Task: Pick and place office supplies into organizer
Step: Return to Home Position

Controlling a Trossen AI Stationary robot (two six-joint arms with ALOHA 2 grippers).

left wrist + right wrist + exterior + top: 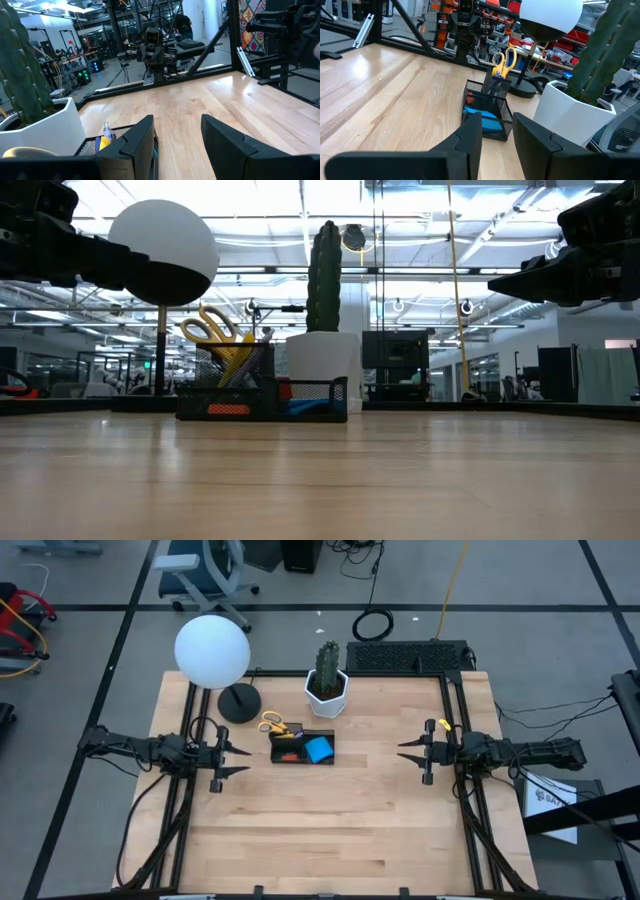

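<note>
Organizer (301, 748), holding scissors (271, 724) and sticky-note pad (318, 749), stands between the left end effector (247, 760) and right end effector (401, 753), both released, empty, touching neither.

Overhead view straight down, low view level across table (400, 480), wrist views facing inward, all sharing organizer (250, 406)

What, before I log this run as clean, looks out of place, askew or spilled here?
Nothing stands out. The organizer sits level by the cactus pot, scissors upright inside, sticky-note pad in a compartment. The left end effector and right end effector hover open, clear of it.
</note>
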